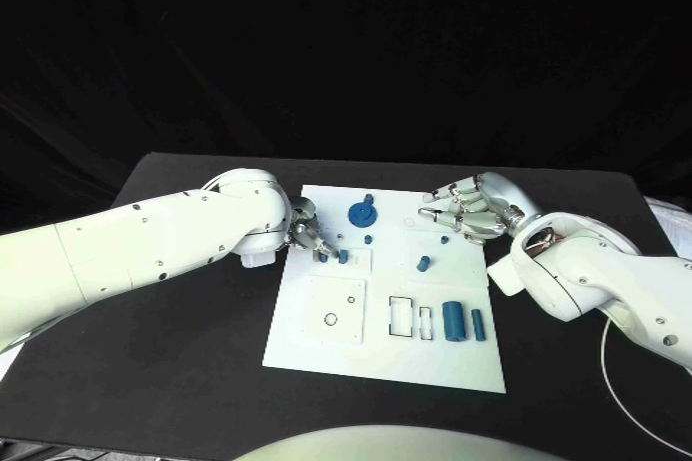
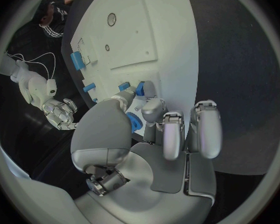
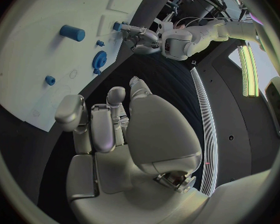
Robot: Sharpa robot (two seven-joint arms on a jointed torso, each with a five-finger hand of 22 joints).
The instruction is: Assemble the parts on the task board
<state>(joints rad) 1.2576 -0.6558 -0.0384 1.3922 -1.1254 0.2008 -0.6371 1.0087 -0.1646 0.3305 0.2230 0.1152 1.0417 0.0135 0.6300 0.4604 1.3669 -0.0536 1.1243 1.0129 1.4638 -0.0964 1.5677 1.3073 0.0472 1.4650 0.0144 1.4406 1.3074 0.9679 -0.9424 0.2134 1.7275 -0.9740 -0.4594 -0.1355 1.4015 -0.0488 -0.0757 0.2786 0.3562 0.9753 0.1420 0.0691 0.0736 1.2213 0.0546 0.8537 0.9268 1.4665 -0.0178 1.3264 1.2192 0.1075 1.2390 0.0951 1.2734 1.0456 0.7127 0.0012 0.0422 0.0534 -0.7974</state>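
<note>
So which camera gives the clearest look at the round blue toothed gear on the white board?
The head view: the blue gear sits unobstructed near the white board's far edge. The right wrist view shows it small and edge-on; the left wrist view shows only a sliver behind the left hand.

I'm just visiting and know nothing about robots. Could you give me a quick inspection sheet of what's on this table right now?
Surface: black table, with the white task board lying in the middle.
Job's things: a blue gear at the board's far edge; small blue pegs mid-board; a blue cylinder and a blue bar lying near its right edge.
Clutter: nothing seen.
Hands: left hand at the board's left edge, pinching a small blue part; right hand over the board's far right corner, fingers curled, holding nothing.
Cables: thin white cable at the table's right side.
Surroundings: dark backdrop.
</note>
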